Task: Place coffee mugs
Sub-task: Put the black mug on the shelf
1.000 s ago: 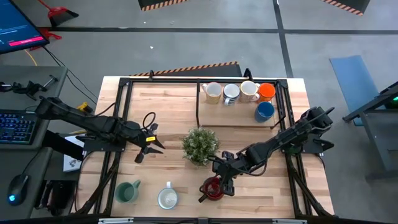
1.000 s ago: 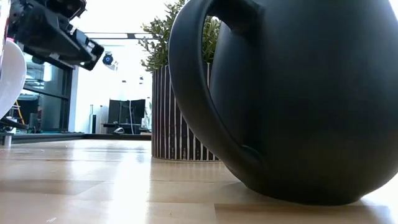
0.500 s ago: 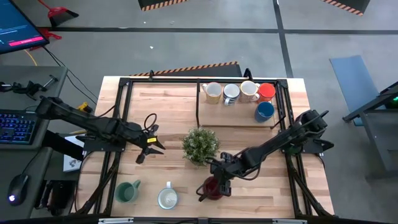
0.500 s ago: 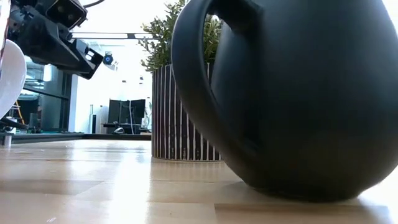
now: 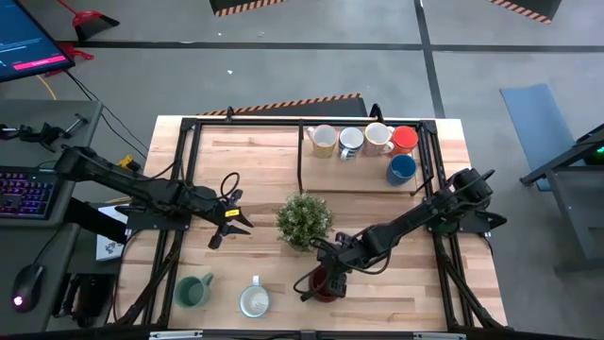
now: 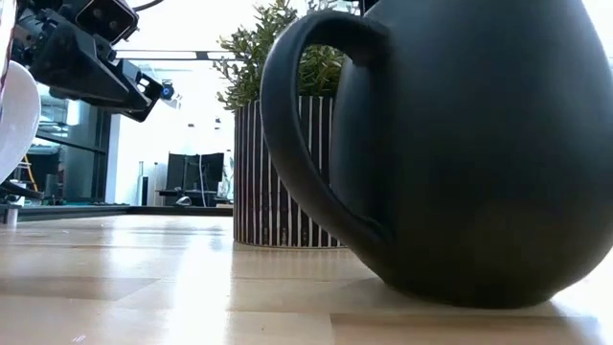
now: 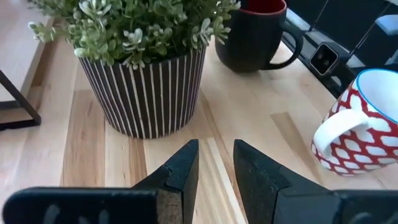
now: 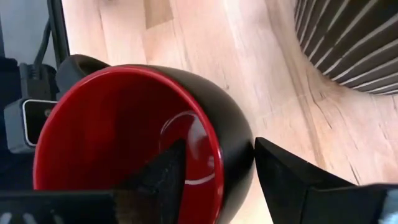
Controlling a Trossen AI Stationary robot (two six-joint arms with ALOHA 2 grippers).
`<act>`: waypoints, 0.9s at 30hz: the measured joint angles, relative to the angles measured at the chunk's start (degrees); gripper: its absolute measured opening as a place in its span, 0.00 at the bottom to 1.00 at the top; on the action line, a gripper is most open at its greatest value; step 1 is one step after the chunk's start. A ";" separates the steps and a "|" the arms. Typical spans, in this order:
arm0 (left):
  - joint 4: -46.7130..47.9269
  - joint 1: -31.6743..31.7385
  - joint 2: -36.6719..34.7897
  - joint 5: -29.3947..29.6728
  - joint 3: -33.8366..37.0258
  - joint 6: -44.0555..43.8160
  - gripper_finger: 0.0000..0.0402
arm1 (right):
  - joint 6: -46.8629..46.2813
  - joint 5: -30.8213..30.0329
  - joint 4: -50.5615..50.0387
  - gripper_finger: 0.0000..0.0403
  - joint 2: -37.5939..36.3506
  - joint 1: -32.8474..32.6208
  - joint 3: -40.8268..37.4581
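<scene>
Right gripper [image 5: 322, 277]: lower centre of the high view, at the near table edge; its fingers [image 8: 163, 180] straddle the rim of a black mug with red interior [image 8: 134, 140], one inside, one outside, not yet closed on the wall. In the low view this mug [image 6: 460, 153] fills the right of the frame, seemingly resting on the wood, handle to the left.

Left gripper [image 5: 223, 222]: left of centre in the high view, above the table, jaws slightly apart and holding nothing, pointed toward the striped-pot plant [image 5: 304, 219].

Other mugs, high view:
- green mug [image 5: 194, 290], lower left;
- white mug [image 5: 254, 300], beside it; red-patterned in the left wrist view [image 7: 357, 127];
- cream mug [image 5: 324, 140], pale mug [image 5: 351, 142], white-and-tan mug [image 5: 378, 137], red-orange mug [image 5: 405, 140], blue mug [image 5: 402, 168], grouped at upper right of the table [image 5: 255, 161].
</scene>
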State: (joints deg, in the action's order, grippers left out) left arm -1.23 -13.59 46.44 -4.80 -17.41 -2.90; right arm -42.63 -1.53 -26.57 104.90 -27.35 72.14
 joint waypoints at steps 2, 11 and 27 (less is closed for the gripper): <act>0.02 -0.02 0.00 0.02 0.00 0.00 0.22 | 0.39 0.59 0.01 0.41 0.00 0.00 0.00; 0.02 -0.02 0.00 0.04 0.00 0.04 0.22 | 1.96 0.97 0.66 0.41 -0.02 0.00 0.00; 0.02 -0.01 -0.02 0.06 0.00 -0.02 0.22 | 1.57 1.01 0.83 0.41 -0.11 0.00 0.00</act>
State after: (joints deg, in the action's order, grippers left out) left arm -1.21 -13.60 46.41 -4.74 -17.41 -2.92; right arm -41.06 -0.52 -25.74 104.79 -27.35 72.14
